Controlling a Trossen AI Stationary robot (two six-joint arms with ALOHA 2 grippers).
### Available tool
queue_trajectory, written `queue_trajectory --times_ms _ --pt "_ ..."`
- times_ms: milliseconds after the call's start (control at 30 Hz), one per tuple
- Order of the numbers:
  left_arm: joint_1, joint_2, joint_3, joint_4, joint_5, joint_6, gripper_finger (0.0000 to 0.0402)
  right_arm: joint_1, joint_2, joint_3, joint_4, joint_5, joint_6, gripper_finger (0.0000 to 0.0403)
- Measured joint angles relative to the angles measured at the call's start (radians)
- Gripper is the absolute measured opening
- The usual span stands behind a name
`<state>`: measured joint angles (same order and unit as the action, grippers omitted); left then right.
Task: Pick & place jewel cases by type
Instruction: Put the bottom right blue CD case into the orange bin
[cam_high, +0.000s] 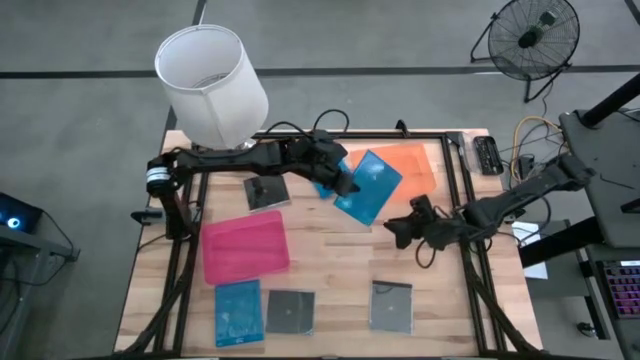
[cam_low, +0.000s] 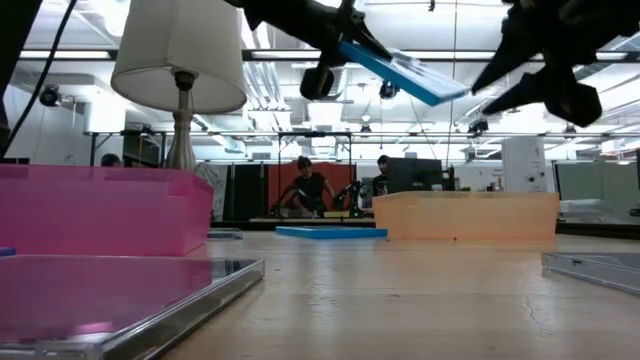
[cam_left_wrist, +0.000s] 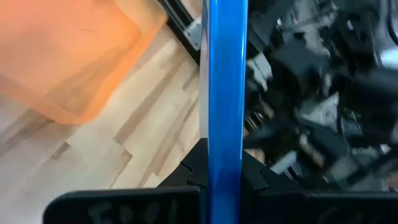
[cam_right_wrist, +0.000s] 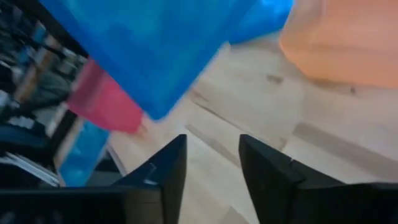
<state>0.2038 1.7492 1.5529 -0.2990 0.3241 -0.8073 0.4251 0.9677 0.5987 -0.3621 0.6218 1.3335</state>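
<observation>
My left gripper is shut on a translucent blue jewel case, held in the air beside the orange tray. A second blue case lies flat on the table under it. My right gripper hovers open just near-right of the held case and touches nothing. One dark case lies just beyond the pink tray. Along the near edge lie a blue case and two dark cases. My left gripper pinches the blue jewel case between its two fingers at the edge nearest the arm, coming from the table's left. The case is held tilted between the fingers. It is lifted clear of the table and slopes down away from the gripper.
A lamp with a white shade stands at the far-left corner. A black frame rail runs along the table's right side past the orange tray. Bare wood lies between the pink tray and the right gripper. People show in the room beyond.
</observation>
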Motion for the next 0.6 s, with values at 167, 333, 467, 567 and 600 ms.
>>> queue_trajectory --times_ms 167,333,467,567,600 --pt "0.008 -0.005 -0.001 0.013 0.057 0.047 0.0005 -0.017 -0.068 0.0 0.009 0.018 -0.01 0.0189" --pt "0.013 -0.006 -0.002 0.11 0.14 0.061 0.0005 -0.017 -0.103 0.0 0.152 0.017 -0.132 0.0213" --pt "0.012 -0.009 -0.001 0.178 0.192 0.046 0.0005 -0.017 -0.128 -0.001 0.313 0.017 -0.299 0.0216" --pt "0.012 -0.011 -0.001 0.206 0.221 0.026 0.0005 -0.018 -0.145 -0.001 0.363 0.031 -0.346 0.0214" --pt "0.012 -0.011 -0.002 0.212 0.227 0.018 0.0005 -0.018 -0.15 -0.001 0.363 0.037 -0.35 0.0213"
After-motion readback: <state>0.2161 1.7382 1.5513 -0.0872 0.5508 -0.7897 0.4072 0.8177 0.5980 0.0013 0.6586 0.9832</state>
